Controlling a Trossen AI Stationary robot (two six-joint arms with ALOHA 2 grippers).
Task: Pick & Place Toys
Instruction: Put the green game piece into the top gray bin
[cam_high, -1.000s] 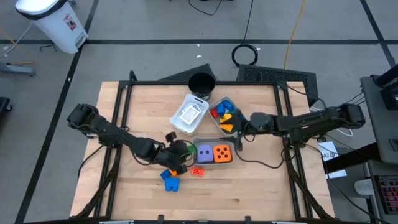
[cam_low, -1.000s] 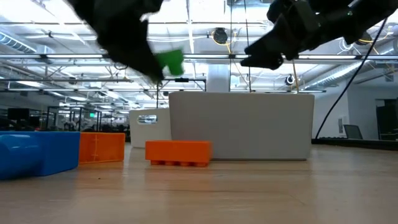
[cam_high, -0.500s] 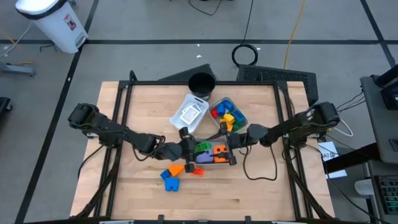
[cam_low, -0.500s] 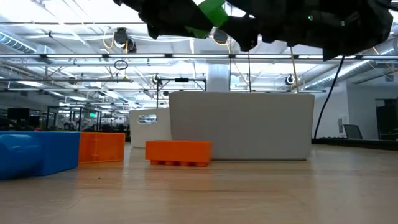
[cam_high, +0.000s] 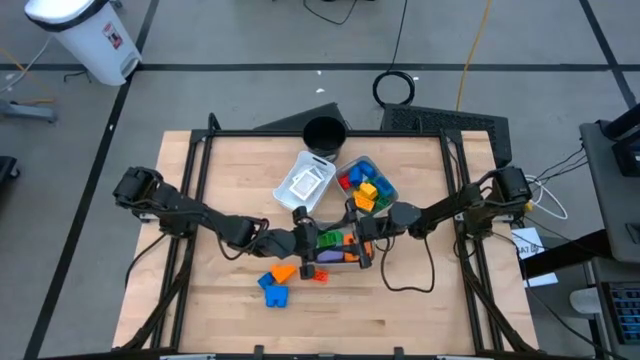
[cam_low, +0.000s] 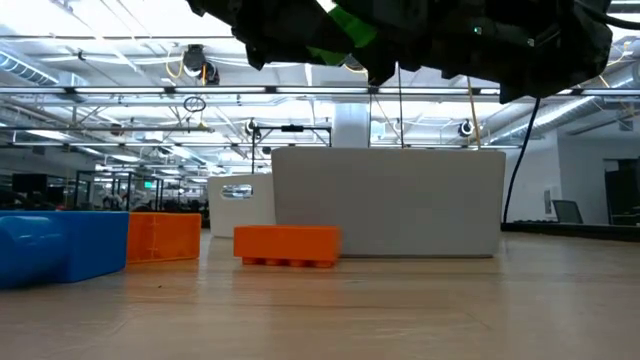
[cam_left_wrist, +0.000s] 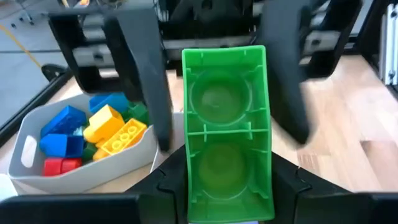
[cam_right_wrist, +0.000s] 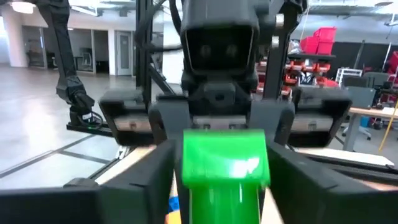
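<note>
Green block (cam_left_wrist: 226, 130) between both hands

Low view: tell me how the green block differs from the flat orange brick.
Colour: the green block is bright green, the orange brick orange.
Place: the green block is up in the air, clamped in the jaws of the left gripper, with the right gripper right at it; the orange brick lies free on the table.
Both look like plastic building blocks.

Three trays (cam_high: 305, 184), one black cup (cam_high: 323, 133), perhaps four loose blocks (cam_high: 283, 272)
</note>
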